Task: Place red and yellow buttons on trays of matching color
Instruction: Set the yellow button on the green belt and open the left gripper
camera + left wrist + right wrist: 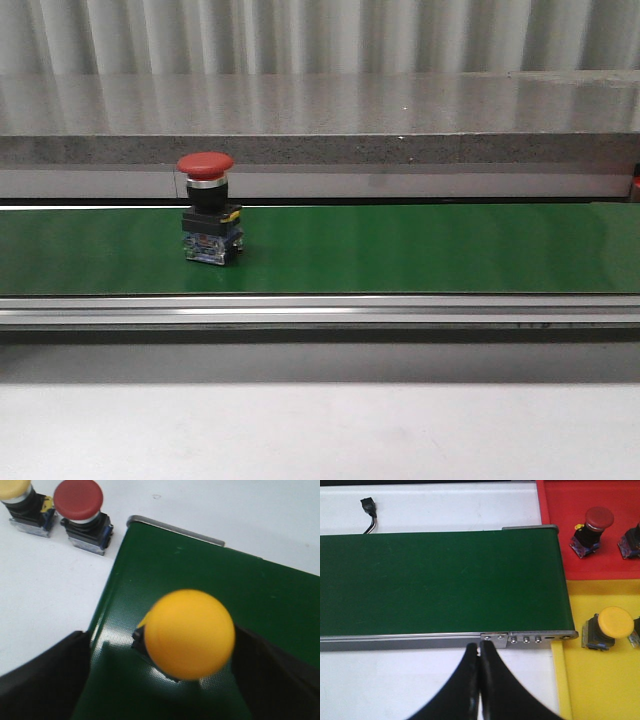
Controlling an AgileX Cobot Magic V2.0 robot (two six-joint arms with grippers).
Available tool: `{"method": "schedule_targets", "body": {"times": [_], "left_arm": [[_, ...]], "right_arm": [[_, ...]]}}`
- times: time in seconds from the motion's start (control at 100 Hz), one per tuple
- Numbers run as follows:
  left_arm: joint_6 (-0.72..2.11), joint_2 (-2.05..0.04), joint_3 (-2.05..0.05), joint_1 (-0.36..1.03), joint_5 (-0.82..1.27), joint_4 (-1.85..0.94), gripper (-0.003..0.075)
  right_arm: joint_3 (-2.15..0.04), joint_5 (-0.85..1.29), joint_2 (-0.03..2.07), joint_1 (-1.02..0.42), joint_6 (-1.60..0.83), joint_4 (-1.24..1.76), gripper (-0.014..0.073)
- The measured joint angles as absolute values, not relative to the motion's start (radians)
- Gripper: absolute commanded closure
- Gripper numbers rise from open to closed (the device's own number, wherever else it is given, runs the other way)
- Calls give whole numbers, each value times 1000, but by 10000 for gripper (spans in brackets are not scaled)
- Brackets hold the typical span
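- fingers [45, 680] of the left arm stand apart on either side of a yellow button [190, 634] that sits on the green belt [210, 580]; the dark pads flank it with a gap on each side, so they look released rather than clamped on it, though contact at the hidden base cannot be ruled out.
- fingers [479, 680] of the right arm are pressed together and grasp nothing, hanging over the white worktop [380, 685] just beside the belt's near rail, close to the end where the trays lie.
- done so far, as a judgement: the red tray [590, 525] already carries a red button [592, 527], with the edge of another part at the frame border, and the yellow tray [600, 680] carries a yellow-capped button [610, 627].
- in transit: a red-capped button [208, 210] stands upright on the belt in the front view, well short of the tray end.
- left to do: a second red one [80, 510] and a pale yellow one [22, 502] wait on the worktop beside the belt's start, untouched.
- overall the sorting appears to be somewhere in the middle, with at least four pieces not yet on trays.
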State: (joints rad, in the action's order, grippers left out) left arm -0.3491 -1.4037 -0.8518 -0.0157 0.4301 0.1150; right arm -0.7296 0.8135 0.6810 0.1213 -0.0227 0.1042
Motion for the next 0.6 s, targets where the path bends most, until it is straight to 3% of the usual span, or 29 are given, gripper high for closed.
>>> {"method": "schedule_targets", "body": {"times": [0.33,0.6], "left_arm": [[-301,-1373,-902,39,483,115,63],[-252,-1167,-902,39,539,115,63]], "right_arm": [[-730,814,681,121,-23,104,661],[-730,814,681,121,-23,104,661]]}}
